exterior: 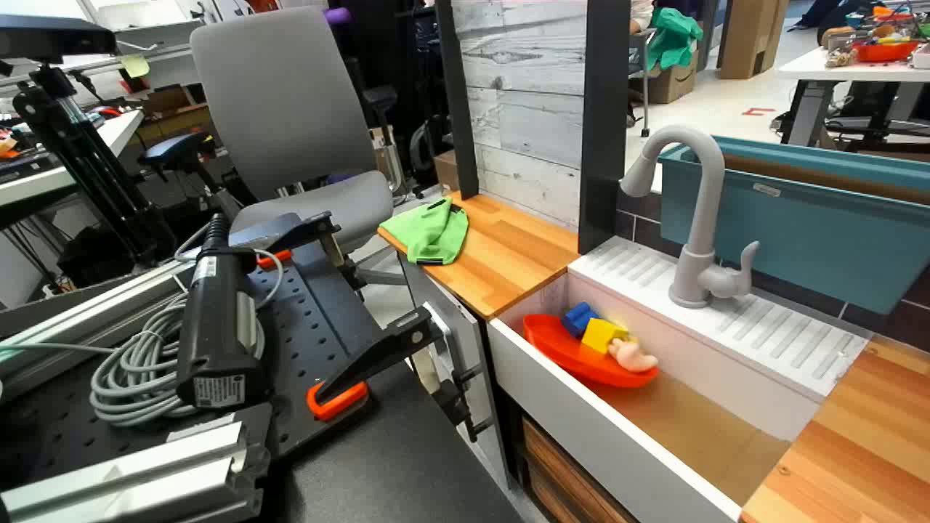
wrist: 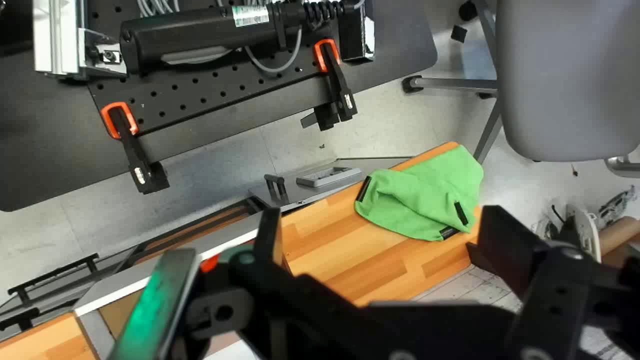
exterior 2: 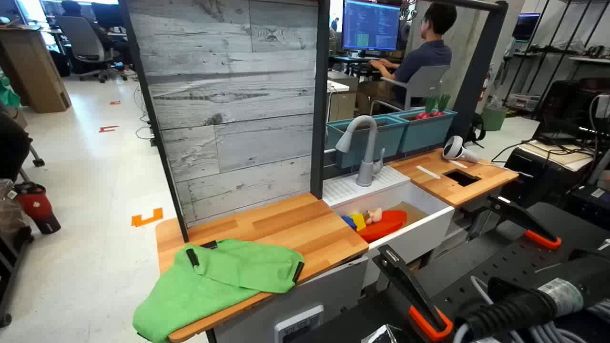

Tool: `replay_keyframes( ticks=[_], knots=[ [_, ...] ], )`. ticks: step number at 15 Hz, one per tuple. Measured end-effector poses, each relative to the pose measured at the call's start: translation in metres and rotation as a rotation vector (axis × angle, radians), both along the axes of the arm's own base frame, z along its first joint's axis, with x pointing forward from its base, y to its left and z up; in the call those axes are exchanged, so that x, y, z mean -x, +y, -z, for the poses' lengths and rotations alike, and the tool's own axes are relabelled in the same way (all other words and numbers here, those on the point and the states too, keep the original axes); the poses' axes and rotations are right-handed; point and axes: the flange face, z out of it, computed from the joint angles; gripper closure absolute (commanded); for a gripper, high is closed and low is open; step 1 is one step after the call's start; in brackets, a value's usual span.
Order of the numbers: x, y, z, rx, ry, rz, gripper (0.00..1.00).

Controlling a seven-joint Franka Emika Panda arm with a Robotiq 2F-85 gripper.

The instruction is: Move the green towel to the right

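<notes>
Room: busy workspace around me, pale floor [exterior 2: 90,157], a seated man [exterior 2: 424,57] turned toward a lit screen [exterior 2: 371,26].
Wooden desk [exterior 2: 295,224]: striped boards on both sides of a white sink [exterior: 581,432], with a grey plank panel [exterior 2: 228,105] standing along the back edge between dark posts [exterior 2: 323,95].
Green towel [exterior 2: 214,281]: rumpled, lying on the outer end of the wooden desk, well apart from the sink; part of it runs over the end edge, and three black strips [exterior 2: 298,272] show on it.
Fingers [wrist: 502,245]: spread wide in the wrist view, one at either side, the wood and part of the towel showing through the gap; how high they stand above the desk I cannot tell.
Sink: a red dish [exterior: 581,363] sits inside, with a blue block [exterior: 579,319], a yellow block [exterior: 601,335] and a pale pink thing [exterior: 631,354] bunched along its back side; whether all of them rest in it, I can't say.
Faucet [exterior: 705,211]: grey and upright on a ridged white drainboard [exterior: 785,327], its neck hooked over toward the towel's end.
Teal planters [exterior 2: 429,131]: side by side behind the faucet.
Grey chair [exterior: 283,102]: near the desk's end, on the towel's side.
Black desk [exterior: 392,465]: facing the sink front, carrying a black tool [exterior: 221,327], a coiled cable [exterior: 116,399] and orange-tipped clamps [exterior: 385,352].
</notes>
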Motion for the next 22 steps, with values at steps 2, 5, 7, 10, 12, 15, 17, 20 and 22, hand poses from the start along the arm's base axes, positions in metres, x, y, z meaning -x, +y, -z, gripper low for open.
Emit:
replay_keyframes(
  ticks=[2, 5, 7, 10, 12, 15, 17, 20, 22],
  knots=[
    [0.0, 0.0, 0.0, 0.0, 0.0, 0.0, 0.0],
    [0.0, 0.0, 0.0, 0.0, 0.0, 0.0, 0.0],
    [0.0, 0.0, 0.0, 0.0, 0.0, -0.001, 0.0],
    [-0.001, 0.008, 0.008, 0.013, -0.013, -0.006, 0.0],
    [-0.003, 0.02, 0.025, 0.03, -0.022, -0.02, 0.0],
    [-0.006, 0.042, 0.064, 0.065, -0.014, -0.044, 0.0],
    [-0.008, 0.059, 0.095, 0.086, -0.003, -0.069, 0.0],
    [-0.015, 0.089, 0.144, 0.127, -0.001, -0.106, 0.0],
    [-0.019, 0.112, 0.178, 0.162, -0.008, -0.128, 0.0]
  ],
)
